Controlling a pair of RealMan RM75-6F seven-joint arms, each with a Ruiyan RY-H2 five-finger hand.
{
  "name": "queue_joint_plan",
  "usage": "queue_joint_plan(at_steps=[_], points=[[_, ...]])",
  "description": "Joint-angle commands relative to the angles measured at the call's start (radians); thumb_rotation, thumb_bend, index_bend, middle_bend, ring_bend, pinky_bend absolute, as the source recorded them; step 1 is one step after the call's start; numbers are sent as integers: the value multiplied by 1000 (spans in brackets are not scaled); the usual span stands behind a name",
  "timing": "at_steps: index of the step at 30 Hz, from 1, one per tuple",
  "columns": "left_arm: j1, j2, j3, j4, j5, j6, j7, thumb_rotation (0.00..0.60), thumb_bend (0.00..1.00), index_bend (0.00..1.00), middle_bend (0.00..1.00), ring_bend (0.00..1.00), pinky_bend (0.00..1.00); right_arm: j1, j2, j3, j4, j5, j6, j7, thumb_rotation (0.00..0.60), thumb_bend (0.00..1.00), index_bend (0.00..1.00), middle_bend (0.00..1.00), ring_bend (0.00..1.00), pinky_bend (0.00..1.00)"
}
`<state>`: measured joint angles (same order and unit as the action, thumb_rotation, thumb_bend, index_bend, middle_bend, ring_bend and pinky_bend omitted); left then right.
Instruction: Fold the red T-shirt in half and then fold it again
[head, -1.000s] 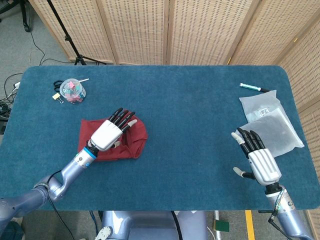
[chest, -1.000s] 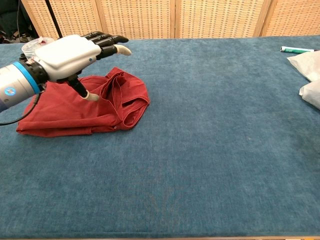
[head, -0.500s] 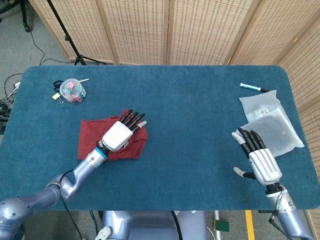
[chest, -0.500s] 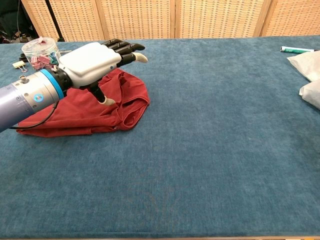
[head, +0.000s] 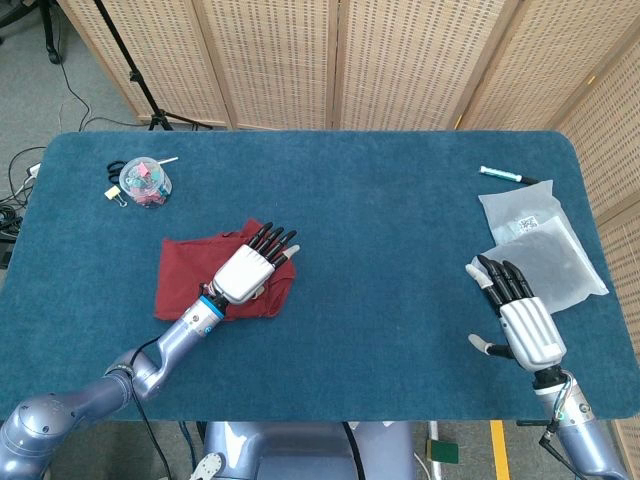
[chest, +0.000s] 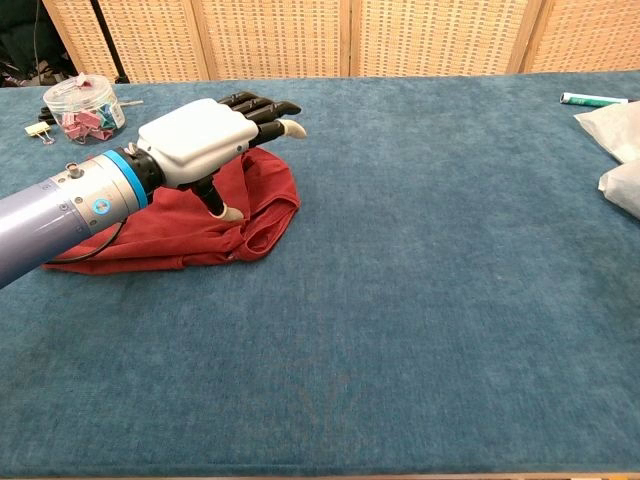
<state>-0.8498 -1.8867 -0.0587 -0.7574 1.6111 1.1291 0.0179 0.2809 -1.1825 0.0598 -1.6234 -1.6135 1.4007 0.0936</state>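
A: Head view first: what takes up the most room?

B: The blue table (head: 380, 200), filling a little over half the frame. Left of centre on it lies the red T-shirt (head: 185, 285), bunched into a rough folded heap.

A: And in the chest view?

B: The same shirt sits in the upper left of the frame, with a rumpled fold at its right edge.

A: Where is the left hand?

B: The left hand (head: 250, 270) is over the right part of the shirt, palm down, fingers stretched out and slightly apart, pointing toward the upper right. It holds nothing. In the chest view its thumb points down close to the cloth; whether it touches, I cannot tell.

A: The right hand?

B: The right hand (head: 518, 318) is at the lower right of the head view, well apart from the shirt, fingers extended and spread, empty. The chest view does not show it.

A: Anything else over there?

B: Two clear plastic bags (head: 540, 250) just above and to the right of that hand, one overlapping the other, and a pen (head: 507, 175) above them near the upper right edge.

A: And the upper left?

B: A clear jar of clips (head: 144, 183), with a loose binder clip (head: 113, 194) just beside it.
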Motion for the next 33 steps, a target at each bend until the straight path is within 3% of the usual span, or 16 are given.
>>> queue_joint_plan(at_steps=[1,9,19,25,33], points=[[3,8,-5,-12,-1,19,-11,600,29,0,0,0,0,-1,1,-1,-1,-2,2,-1,600,0,0,0,0,0],[34,131,-31,-177,0,120,-27,600,16,0,0,0,0,-5,4,-5,-6,-12,9,0,600,0,0,0,0,0],[266,472,-20,-646,-170,214,62,600,0,0,0,0,0,-12,4,-7,-8,-30,33,-7,600,0,0,0,0,0],[403,572,20,-739,-220,288,6,600,0,0,0,0,0,-15,-2,0,2,-24,42,-17,600,0,0,0,0,0],[539,632,61,-785,-212,388,-91,600,0,0,0,0,0,-29,-10,13,13,-14,71,-50,600,0,0,0,0,0]])
